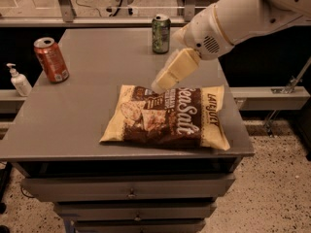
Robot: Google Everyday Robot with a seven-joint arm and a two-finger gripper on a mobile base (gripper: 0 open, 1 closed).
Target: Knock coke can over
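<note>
1. Hand [163, 84] hangs over the back edge of the chip bag [167, 115], near the middle of the bench [87, 106]. Whether it is spread or pressed together cannot be told from this view.
2. Coke can [51, 59] stands near the left edge of the bench, toward the back. It is well apart from the hand, with bare bench between them.
3. Orientation: the can rests on its base with the silver top up, so its long axis runs vertical. Its top appears to lean slightly left, which may be perspective only.
4. Risk, overshoot: the can sits close to the left edge. A hard leftward push would probably send it off the bench rather than lay it down, toward the soap bottle [19, 80] beside that edge.
5. Risk, low contact: a push near the base would likely slide the can upright, whereas contact near the top should tip it.
6. Risk, wrong target: the green can [161, 33] at the back edge is nearer the hand, and a sweep drifting backward could strike it.
7. Risk, snag: a low traverse could catch and drag the bag.
</note>
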